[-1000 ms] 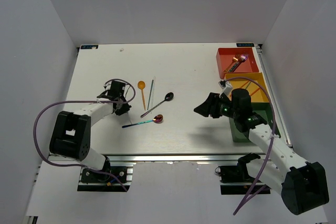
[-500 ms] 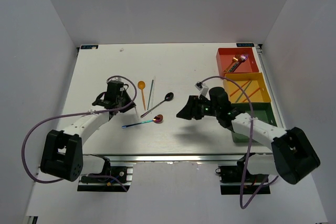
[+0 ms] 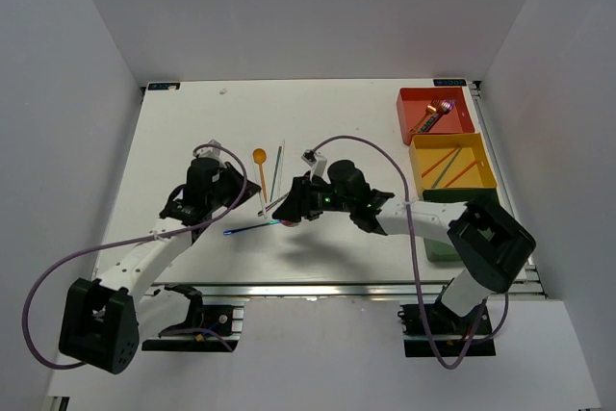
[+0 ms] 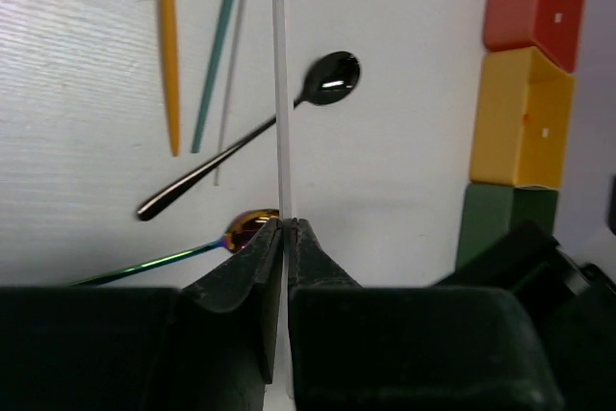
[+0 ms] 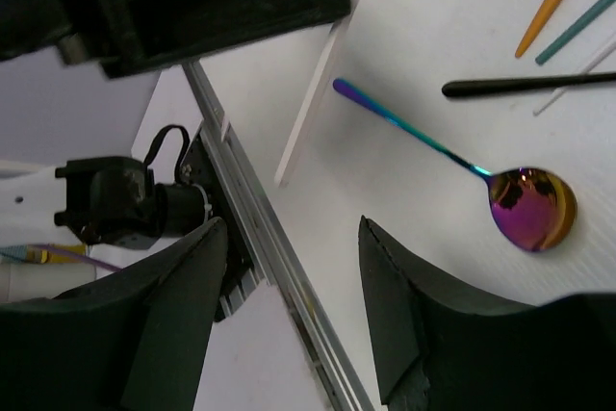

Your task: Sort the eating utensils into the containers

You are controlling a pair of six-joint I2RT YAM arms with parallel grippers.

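My left gripper (image 4: 287, 223) is shut on a thin white chopstick (image 4: 281, 93), which sticks out ahead of it over the loose utensils. Under it lie a black spoon (image 4: 327, 79), an iridescent spoon (image 4: 250, 228), an orange spoon's handle (image 4: 168, 45) and a teal chopstick (image 4: 217, 45). My right gripper (image 5: 292, 223) is open and empty, hovering over the bowl of the iridescent spoon (image 5: 531, 209), with the white chopstick (image 5: 318, 93) ahead of it. From above, the right gripper (image 3: 294, 206) faces the left gripper (image 3: 234, 195) across the spoons. The red (image 3: 416, 103), yellow (image 3: 479, 170) and green (image 3: 441, 245) containers line the right edge.
The red container holds a gold fork (image 3: 428, 122) and an iridescent one; the yellow container holds orange and teal chopsticks (image 3: 445, 166). The right arm (image 3: 414, 218) stretches across the table's middle. The table's near rail (image 5: 260, 247) runs below the right gripper.
The right arm has swung left from beside the green container to above the spoons. The left gripper, still holding the white chopstick, has shifted right and up.
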